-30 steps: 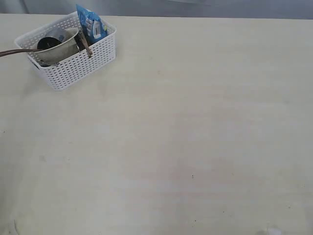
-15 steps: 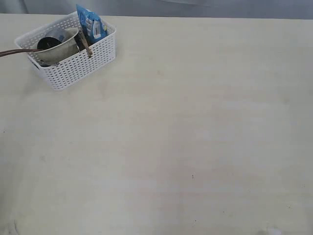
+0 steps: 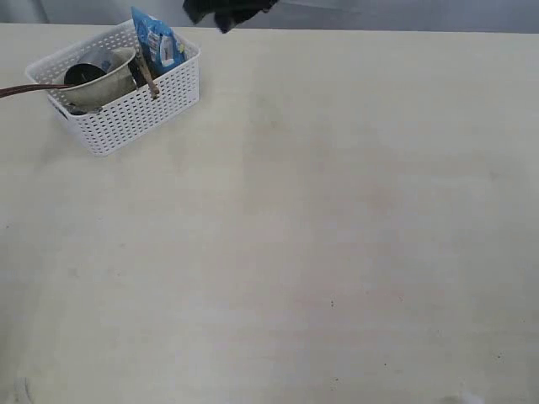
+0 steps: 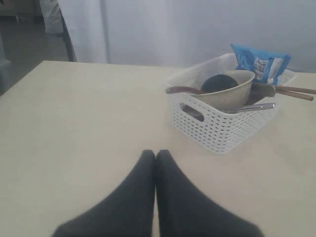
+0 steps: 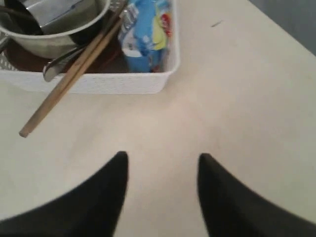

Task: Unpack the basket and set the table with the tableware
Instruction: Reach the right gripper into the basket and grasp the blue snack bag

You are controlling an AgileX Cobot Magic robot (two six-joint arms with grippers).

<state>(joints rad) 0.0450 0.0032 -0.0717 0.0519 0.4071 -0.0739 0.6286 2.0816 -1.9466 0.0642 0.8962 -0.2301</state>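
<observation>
Right hand point(image 3: 226, 12) entered over far table point(image 3: 354, 194) edge beside basket point(image 3: 145, 104), spread — left hand point(image 4: 156, 155) closed.

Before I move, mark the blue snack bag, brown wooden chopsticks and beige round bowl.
blue snack bag point(image 5: 145, 34), right wrist view, front
brown wooden chopsticks point(image 5: 74, 71), right wrist view, shaft
beige round bowl point(image 4: 229, 94), left wrist view, wall
</observation>
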